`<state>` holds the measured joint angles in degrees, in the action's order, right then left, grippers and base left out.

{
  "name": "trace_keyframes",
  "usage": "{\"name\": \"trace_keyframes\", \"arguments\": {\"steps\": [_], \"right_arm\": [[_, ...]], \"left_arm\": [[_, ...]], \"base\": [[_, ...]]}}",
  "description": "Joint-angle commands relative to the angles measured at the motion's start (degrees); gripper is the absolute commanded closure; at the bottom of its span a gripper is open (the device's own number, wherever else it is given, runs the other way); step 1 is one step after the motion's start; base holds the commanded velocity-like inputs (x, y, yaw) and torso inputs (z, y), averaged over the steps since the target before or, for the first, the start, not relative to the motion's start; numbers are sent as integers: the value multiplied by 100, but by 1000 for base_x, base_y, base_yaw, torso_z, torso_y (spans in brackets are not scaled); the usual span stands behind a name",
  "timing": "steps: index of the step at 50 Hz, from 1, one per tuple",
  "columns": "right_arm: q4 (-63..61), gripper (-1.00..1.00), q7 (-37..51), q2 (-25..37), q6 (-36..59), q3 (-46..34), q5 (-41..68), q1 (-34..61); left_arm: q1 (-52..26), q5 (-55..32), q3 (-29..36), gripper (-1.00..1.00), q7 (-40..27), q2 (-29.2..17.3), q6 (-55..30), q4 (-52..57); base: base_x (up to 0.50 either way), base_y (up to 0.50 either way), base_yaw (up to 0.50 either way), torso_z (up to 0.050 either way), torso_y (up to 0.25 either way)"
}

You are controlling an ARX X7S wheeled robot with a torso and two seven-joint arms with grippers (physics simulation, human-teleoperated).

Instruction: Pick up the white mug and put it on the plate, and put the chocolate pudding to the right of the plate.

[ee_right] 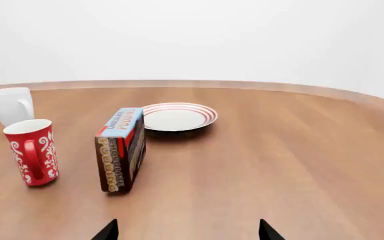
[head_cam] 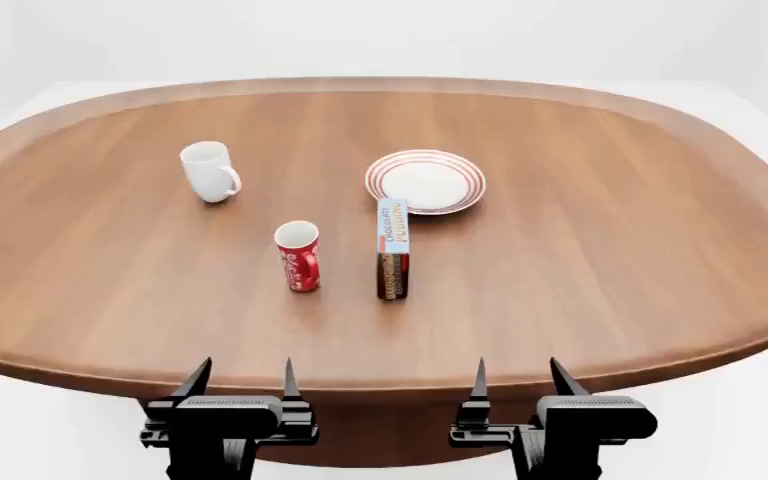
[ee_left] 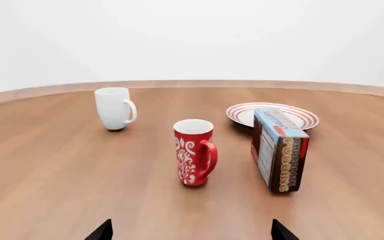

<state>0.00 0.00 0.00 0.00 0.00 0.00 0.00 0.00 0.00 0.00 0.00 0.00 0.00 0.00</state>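
White mug (head_cam: 209, 170) far left, plate (head_cam: 426, 181) bare, chocolate pudding (head_cam: 392, 248) standing just near of plate, left gripper (head_cam: 241, 378) and right gripper (head_cam: 518, 377) released at near table edge

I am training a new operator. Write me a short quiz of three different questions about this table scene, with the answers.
1. True or false: the white mug already stands on the plate.
2. Which object stands nearest the plate? A) red cup B) chocolate pudding C) white mug
3. Fill in: both the left gripper and the right gripper are ____ and hold nothing.

Key: 1. False, the mug stands apart on the table, to the plate's left. 2. B. 3. open.
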Motion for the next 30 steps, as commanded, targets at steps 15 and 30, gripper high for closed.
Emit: {"name": "trace_keyframes", "arguments": {"steps": [15, 30], "right_arm": [[-33, -100, 315, 296, -36, -318, 323, -17], [55, -100, 233, 214, -40, -306, 312, -7]], "left_arm": [[53, -369, 353, -100, -209, -330, 426, -142], [-34, -7, 289, -100, -187, -267, 471, -390]], "base": [[0, 0, 0, 0, 0], [0, 0, 0, 0, 0]]}}
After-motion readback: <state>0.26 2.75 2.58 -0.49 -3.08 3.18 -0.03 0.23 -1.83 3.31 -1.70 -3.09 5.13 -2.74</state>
